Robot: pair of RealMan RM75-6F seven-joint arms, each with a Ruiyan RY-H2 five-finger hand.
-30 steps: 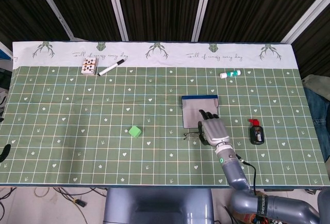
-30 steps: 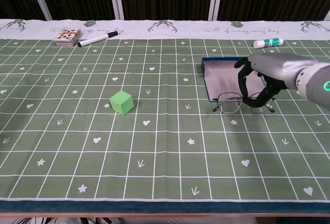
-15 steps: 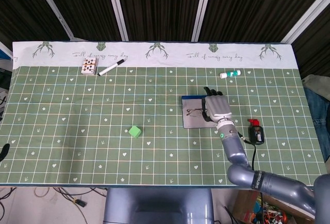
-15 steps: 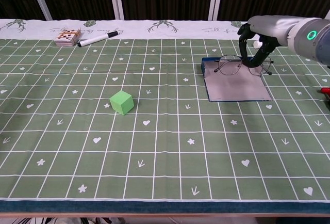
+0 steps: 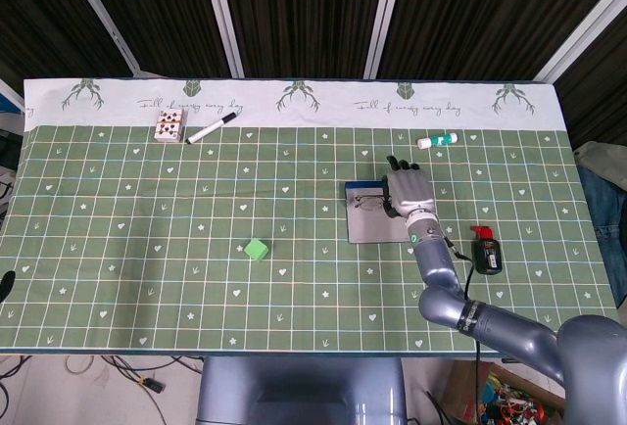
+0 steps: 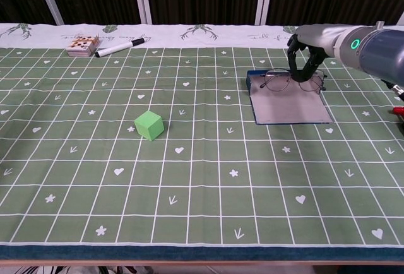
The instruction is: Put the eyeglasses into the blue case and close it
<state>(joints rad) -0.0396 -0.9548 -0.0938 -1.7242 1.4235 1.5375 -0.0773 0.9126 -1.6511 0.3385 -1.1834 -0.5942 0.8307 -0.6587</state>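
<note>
Lying flat on the green grid-patterned tablecloth (image 6: pixel 189 211), the open blue rectangular case with grey lining (image 6: pixel 287 105) serves as the landmark here. Nearest the robot and well to the case's left sits a small bright green cube (image 6: pixel 149 125). To the case's right, near the table's edge, rests a small black device with a red top (image 5: pixel 487 252). Over the far end of the case, the right hand (image 6: pixel 305 52) grips the thin wire-framed eyeglasses (image 6: pixel 291 81) by the bridge, fingers curled round the frame, lenses facing the robot. Whether the eyeglasses touch the lining cannot be told. Beyond the case and slightly right lies a white glue stick with a green band (image 5: pixel 437 140) just short of the pale border of the cloth. Far to the case's left, on the same far side, a black-capped white marker (image 6: pixel 120 48) lies just beside a small box of patterned cards (image 6: pixel 83 45).
</note>
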